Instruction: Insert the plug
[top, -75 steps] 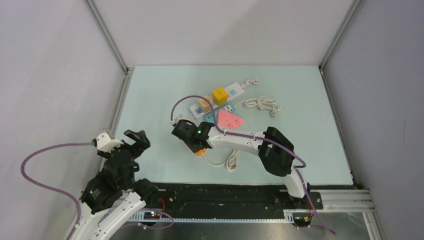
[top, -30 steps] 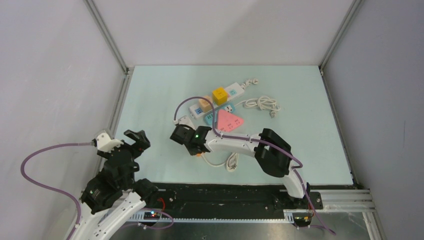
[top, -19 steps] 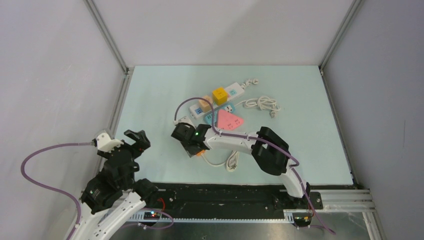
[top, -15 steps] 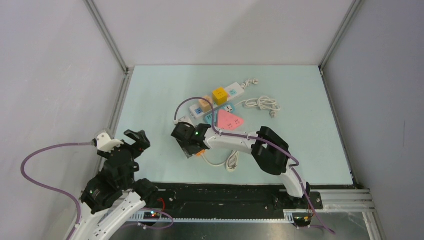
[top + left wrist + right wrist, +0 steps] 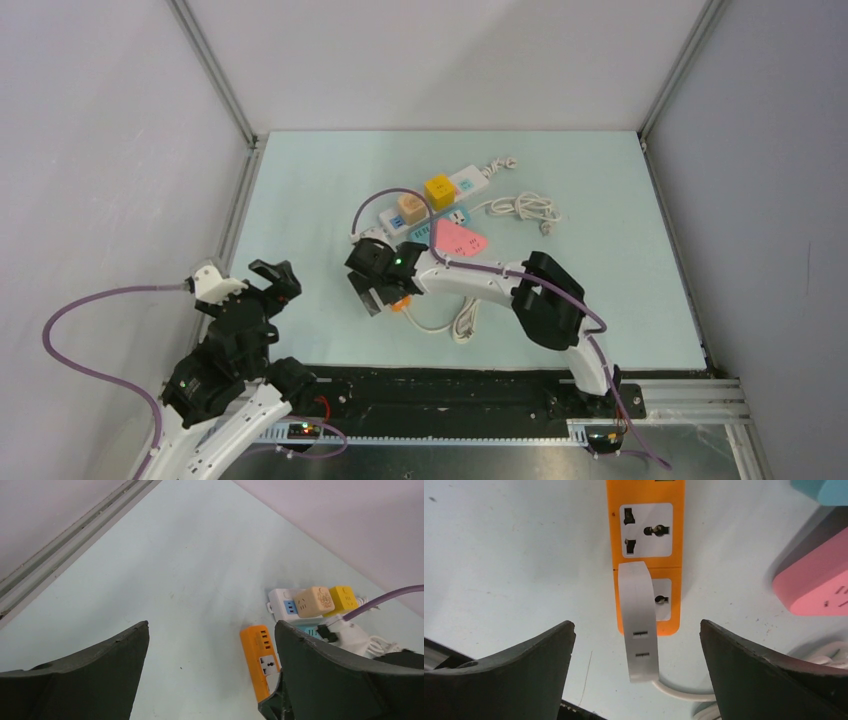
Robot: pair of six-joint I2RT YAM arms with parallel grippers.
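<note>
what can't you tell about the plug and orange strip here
- Right wrist: whether the prongs of the white plug sit in the orange strip; its body covers them.
- Top external: plug and most of strip hidden under the right gripper.
- Left wrist: the strip's near end is behind a finger of the right gripper.

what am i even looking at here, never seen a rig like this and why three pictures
These are two robot arms bolted at the near edge of a pale green table. The wide picture looks down from above and behind them. The other two come from a camera on each wrist, so the dark curved shapes are that claw's own fingers. The left claw hangs open and empty. The right claw is open over an orange power strip, where a flat white plug sits on a socket, ungripped. A white power strip, a pink triangular socket block and a coiled white cable lie nearby.
</note>
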